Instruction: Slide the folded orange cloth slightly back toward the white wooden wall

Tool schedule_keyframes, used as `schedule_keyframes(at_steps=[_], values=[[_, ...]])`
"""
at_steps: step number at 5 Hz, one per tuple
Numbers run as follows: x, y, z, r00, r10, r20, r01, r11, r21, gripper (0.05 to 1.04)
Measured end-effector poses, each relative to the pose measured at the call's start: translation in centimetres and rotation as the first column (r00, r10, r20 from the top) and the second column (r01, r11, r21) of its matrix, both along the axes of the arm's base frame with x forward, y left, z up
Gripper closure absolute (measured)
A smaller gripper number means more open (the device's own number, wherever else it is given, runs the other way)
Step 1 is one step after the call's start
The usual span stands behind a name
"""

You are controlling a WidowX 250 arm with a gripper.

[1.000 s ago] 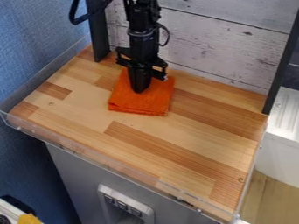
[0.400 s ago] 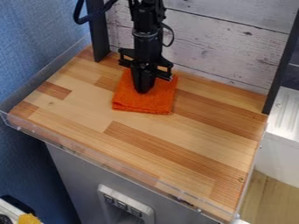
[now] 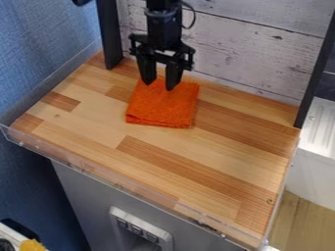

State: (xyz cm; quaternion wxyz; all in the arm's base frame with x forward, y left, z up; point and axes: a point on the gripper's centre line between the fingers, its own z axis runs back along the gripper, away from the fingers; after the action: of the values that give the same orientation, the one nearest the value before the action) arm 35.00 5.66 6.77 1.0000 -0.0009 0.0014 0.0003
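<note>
Black arm (image 3: 163, 22) cut off at the top, orange cloth (image 3: 161, 110) partly hidden behind the tool (image 3: 159, 86).

A wooden countertop (image 3: 91, 125) carries a folded orange cloth (image 3: 160, 109); one darker strip (image 3: 245, 126) runs right of the cloth, another in front of it.

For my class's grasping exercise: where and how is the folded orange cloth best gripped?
Probably at the middle of the folded orange cloth, from above: the open hand could press down and pinch up a ridge, since the cloth lies flat on the wooden counter.
</note>
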Motion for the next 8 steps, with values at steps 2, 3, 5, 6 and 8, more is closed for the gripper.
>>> schedule_keyframes(at_steps=[2,3,5,6,8], values=[[-1.7,-0.6,4.1,1.0,0.011,0.027,-0.01,1.0,-0.013,0.079],[-2.3,-0.7,5.2,0.999,0.014,0.029,-0.013,1.0,-0.015,0.085],[-2.8,-1.3,5.2,1.0,-0.002,-0.008,0.002,1.0,-0.007,0.087],[-2.8,-1.7,5.3,1.0,0.0,-0.012,0.0,1.0,-0.003,0.085],[-2.6,-2.9,6.1,1.0,0.0,0.023,-0.001,1.0,0.015,0.086]])
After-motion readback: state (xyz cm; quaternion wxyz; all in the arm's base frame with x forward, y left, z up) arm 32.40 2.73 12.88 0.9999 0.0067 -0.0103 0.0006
